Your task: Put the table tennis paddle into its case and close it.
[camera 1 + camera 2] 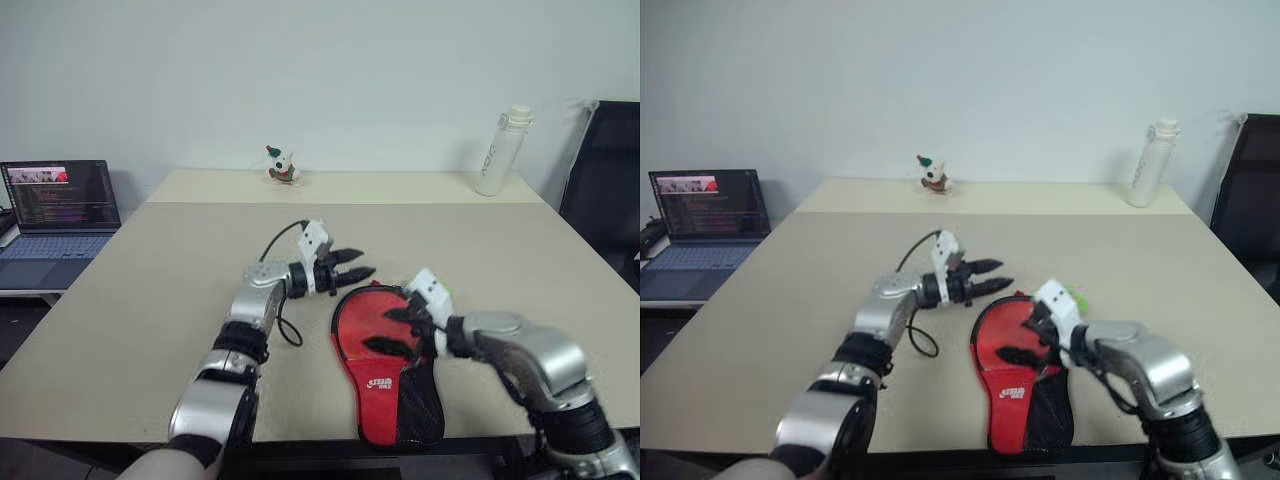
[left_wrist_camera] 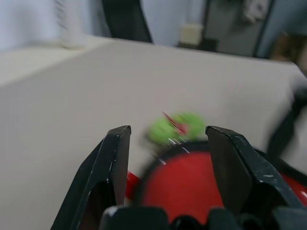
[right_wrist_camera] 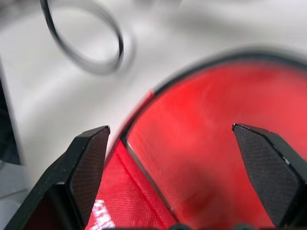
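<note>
The paddle-shaped red fabric case [image 1: 385, 370], with white logo and black mesh, lay flat on the beige table [image 1: 150, 290] near its front edge. The left gripper [image 1: 362, 266] hovered just beyond the case's rounded top, fingers parted and empty. The right gripper [image 1: 397, 330] stood over the case's round upper part, fingers spread wide, grasping nothing. The left wrist view showed the green fuzzy charm [image 2: 175, 128] past the case's rim. The right wrist view showed the case's red fabric between its fingers.
</note>
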